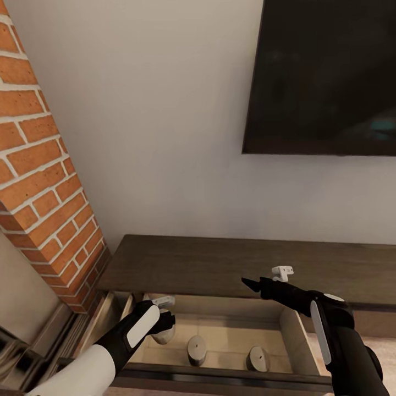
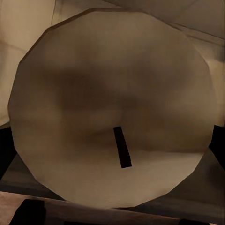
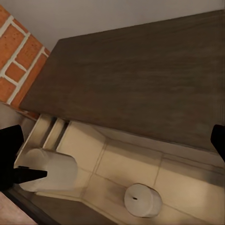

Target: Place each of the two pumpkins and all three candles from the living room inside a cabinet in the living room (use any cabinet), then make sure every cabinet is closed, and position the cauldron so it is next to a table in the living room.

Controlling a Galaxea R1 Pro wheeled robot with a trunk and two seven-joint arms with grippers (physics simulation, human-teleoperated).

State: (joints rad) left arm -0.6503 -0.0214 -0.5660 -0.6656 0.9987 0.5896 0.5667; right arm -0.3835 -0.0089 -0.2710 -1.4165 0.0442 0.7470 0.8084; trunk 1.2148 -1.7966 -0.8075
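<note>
A long, low dark brown wooden cabinet [image 1: 231, 264] stood against a pale wall, with a red brick column [image 1: 44, 181] at ten o'clock and a black wall screen [image 1: 324, 77] at one o'clock. Its pale beige drawer [image 1: 289, 335] stood pulled open at six o'clock in the head view.

Two short beige-grey cylindrical candles [image 1: 196, 350] [image 1: 257, 359] stood apart on the drawer floor, each with a tiny dark wick. The left gripper [image 1: 165, 322], black with a white panel, reached into the drawer's nine o'clock corner, its jaws pinching a third candle [image 1: 164, 333]; the left wrist view looked straight down on that candle's round top [image 2: 112, 108] and dark wick. Whether its base touched the drawer floor could not be told.

The right gripper [image 1: 248, 283] hovered above the cabinet top at four o'clock, holding nothing; the right wrist view showed its dark fingertips [image 3: 11, 140] spread wide.

Risks, as a judgement: released above the floor or tilted, the held candle could topple and roll into its neighbours. It sat close to the drawer's side wall, so a sideways withdrawal might snag the jaws or tip it. Pushing the drawer shut sharply could knock all three over. No pumpkins or cauldron appeared here.
</note>
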